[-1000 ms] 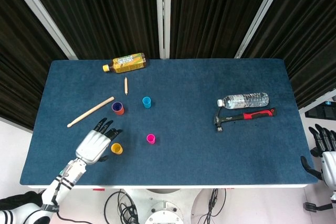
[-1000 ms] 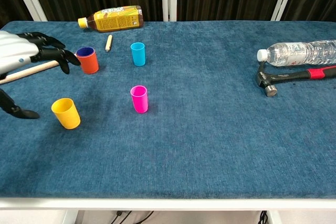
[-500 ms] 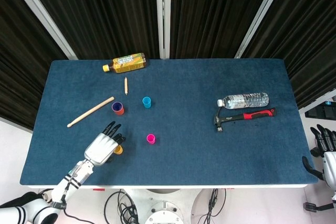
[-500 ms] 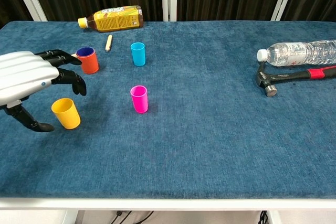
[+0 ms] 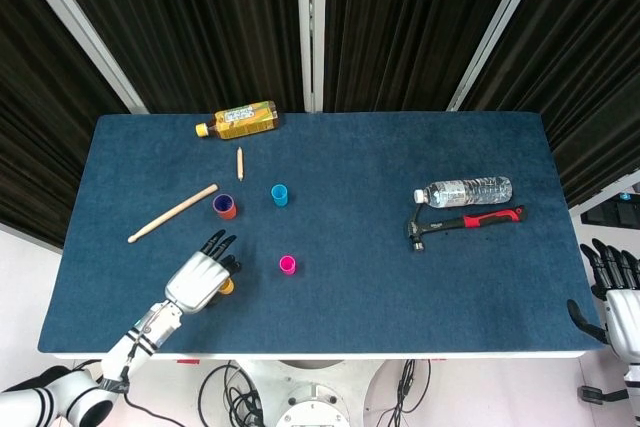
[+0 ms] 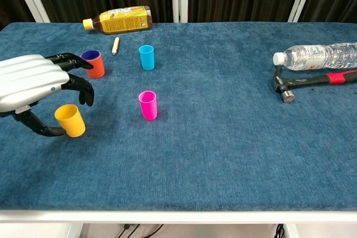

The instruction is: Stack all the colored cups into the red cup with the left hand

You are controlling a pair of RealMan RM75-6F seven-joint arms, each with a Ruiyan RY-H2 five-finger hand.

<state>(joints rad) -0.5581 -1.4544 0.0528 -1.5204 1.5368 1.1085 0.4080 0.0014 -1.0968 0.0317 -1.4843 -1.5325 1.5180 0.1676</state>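
Note:
The red cup (image 6: 93, 65) stands at the back left with a dark purple cup nested in it, and shows again as the red cup (image 5: 224, 208). A yellow cup (image 6: 70, 120) stands near the front left. My left hand (image 6: 36, 83) hovers over it with fingers spread. The thumb reaches the yellow cup's left side while the other fingers stay above it. From the head view my left hand (image 5: 200, 278) hides most of the yellow cup (image 5: 228, 287). A light blue cup (image 6: 146, 57) and a pink cup (image 6: 148, 105) stand apart. My right hand (image 5: 612, 295) hangs open off the table's right edge.
A lying tea bottle (image 6: 118, 19) and a short wooden peg (image 6: 115, 45) are behind the cups. A long wooden stick (image 5: 172, 213) lies left of the red cup. A water bottle (image 6: 318, 55) and a hammer (image 6: 312, 81) lie at the right.
My left hand has moved down and a little to the right over the yellow cup, and its thumb has come in against the cup's side. The cups have not moved.

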